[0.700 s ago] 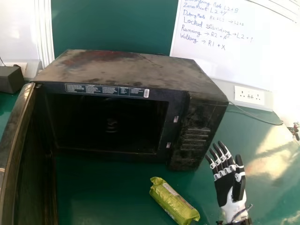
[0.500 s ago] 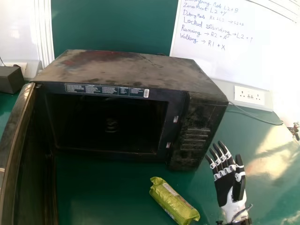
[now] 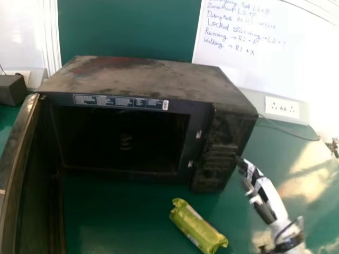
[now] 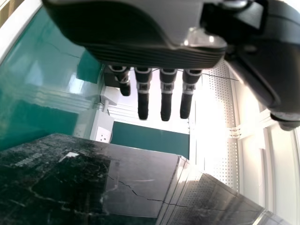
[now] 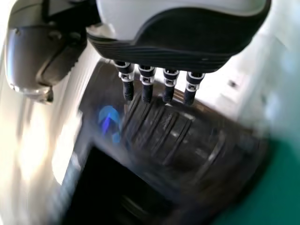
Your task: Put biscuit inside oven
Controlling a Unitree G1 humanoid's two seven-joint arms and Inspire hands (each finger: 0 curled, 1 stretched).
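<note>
Near the bottom of the frame, right of centre, the packet of biscuits [image 3: 197, 226] is lying on its side on the green table [image 3: 116, 217], outside the oven [image 3: 143, 76]. It is probably sitting there so that the robot's right hand [image 3: 270, 196] can get at it and so that the trip to the oven is a short one. Its long axis is running slantwise, one end pointing to the upper left, towards the oven, the other to the lower right. That slant is likely to call for a turn of the wrist before the packet will go in neatly.

Just beyond, the oven is filling the middle of the frame, its door [image 3: 18, 159] standing wide at the left edge, presumably to leave the way in free. Right of the packet, and apart from it, the right hand is hovering by the oven's front corner, its fingers fairly straight and holding nothing; whether the tips are touching the oven, I can't tell. Over in the left wrist view, the left hand [image 4: 142, 105] is also hanging open and empty, fingers extended.
</note>
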